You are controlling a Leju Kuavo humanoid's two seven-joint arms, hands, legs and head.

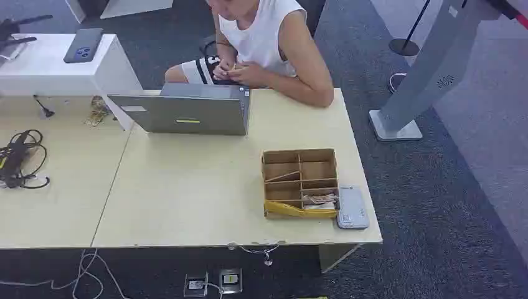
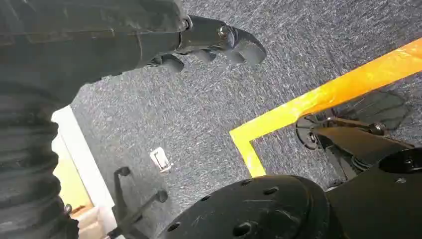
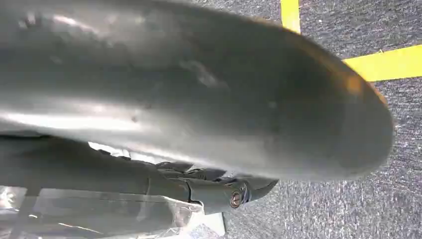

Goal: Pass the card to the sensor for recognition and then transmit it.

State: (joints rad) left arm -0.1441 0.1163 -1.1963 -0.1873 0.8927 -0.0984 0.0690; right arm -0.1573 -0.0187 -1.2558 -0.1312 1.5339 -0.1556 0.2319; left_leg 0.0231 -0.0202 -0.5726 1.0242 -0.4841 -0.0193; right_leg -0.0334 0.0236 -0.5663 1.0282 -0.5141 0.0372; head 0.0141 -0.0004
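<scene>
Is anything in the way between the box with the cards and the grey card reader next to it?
No. The grey reader lies right beside the cardboard box on the table, with nothing between them. The box's own low walls are all a card must clear.

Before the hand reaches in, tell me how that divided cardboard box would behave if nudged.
The cardboard box looks thin-walled and mostly empty, so it is probably light and would slide on the smooth table. Being low and wide, it seems unlikely to tip. A push might shove it against the grey device beside it.

Left hand (image 2: 214,42) empty — fingers apart.
</scene>
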